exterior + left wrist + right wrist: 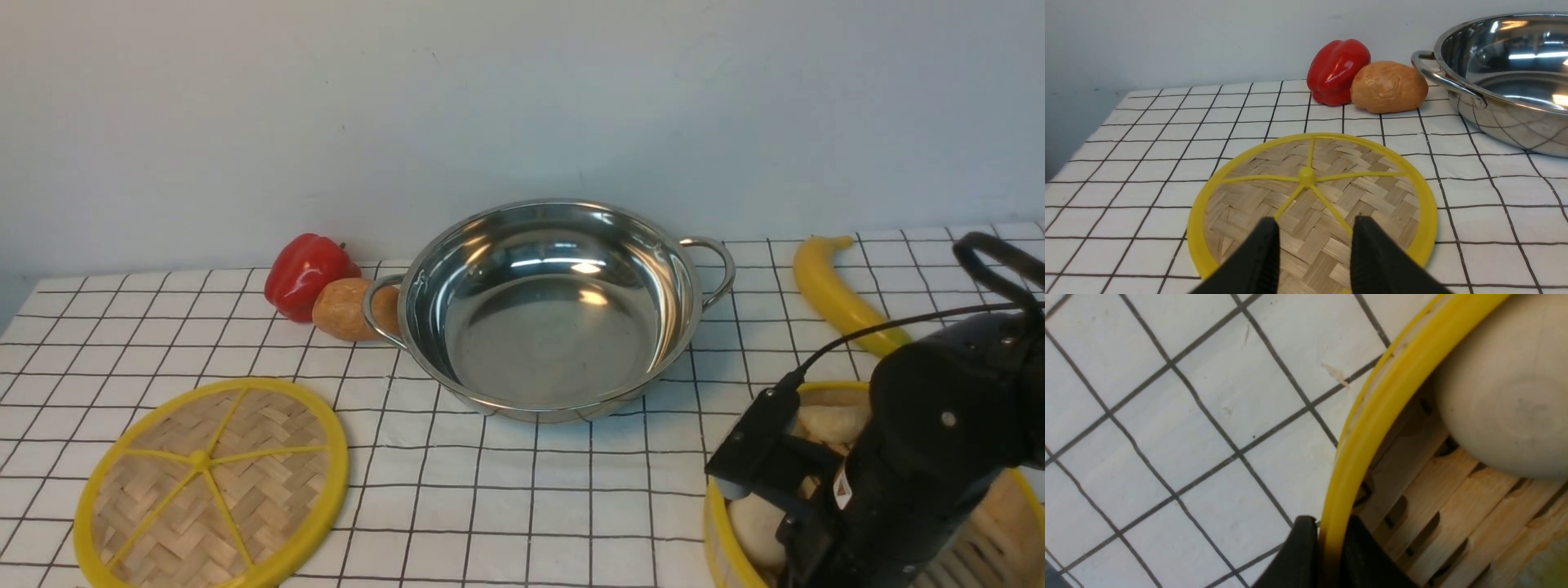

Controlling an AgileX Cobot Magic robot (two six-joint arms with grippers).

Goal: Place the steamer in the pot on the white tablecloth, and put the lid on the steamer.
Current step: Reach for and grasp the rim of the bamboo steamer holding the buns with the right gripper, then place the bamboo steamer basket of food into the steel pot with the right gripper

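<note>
The steamer sits on the white tablecloth at the front right, with pale toy dumplings inside. My right gripper is shut on the steamer's yellow rim, one finger outside the wall and one inside over the slatted floor. The right arm hides most of the basket in the front view. The empty steel pot stands in the middle at the back. The lid lies flat at the front left. My left gripper is held open in front of the lid, holding nothing.
A red pepper and a brown potato-like lump lie against the pot's left handle. A yellow banana lies at the back right, just behind the steamer. A pale wall stands close behind the table.
</note>
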